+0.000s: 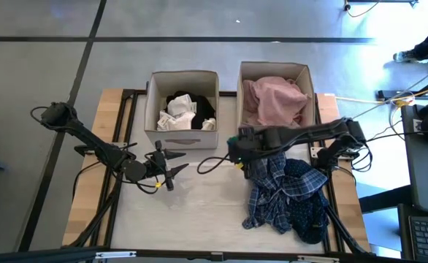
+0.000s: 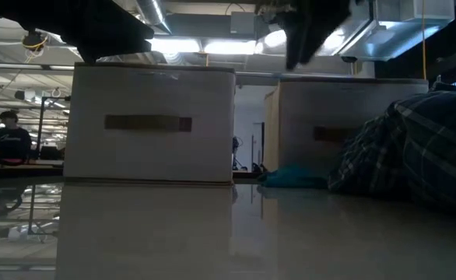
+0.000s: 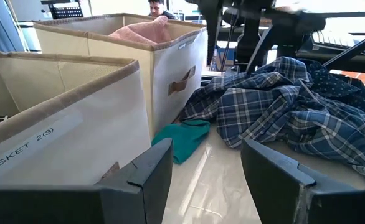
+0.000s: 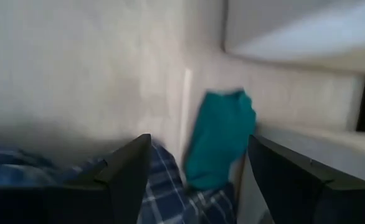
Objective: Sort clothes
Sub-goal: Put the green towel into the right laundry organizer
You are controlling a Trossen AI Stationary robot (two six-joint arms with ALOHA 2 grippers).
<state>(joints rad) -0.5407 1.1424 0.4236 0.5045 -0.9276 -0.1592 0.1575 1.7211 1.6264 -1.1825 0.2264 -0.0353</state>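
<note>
Reading "BASKET 2(3)", the left beige fabric box (image 3: 58, 134) holds socks, while both grippers, left (image 1: 172, 171) and right (image 1: 237, 150), spread their fingers wide, holding nothing, beside the crumpled blue plaid shirt (image 1: 272, 191).

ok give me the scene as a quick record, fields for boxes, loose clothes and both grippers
left box: white and black socks inside
right box: pale pink garment inside
loose on table: blue plaid shirt heaped with dark navy patterned garment, in front of the right box
teal cloth: on the table at the right box's foot, beside the plaid shirt
left gripper: open, empty, in front of the left box
right gripper: open, empty, above the plaid shirt and teal cloth
</note>
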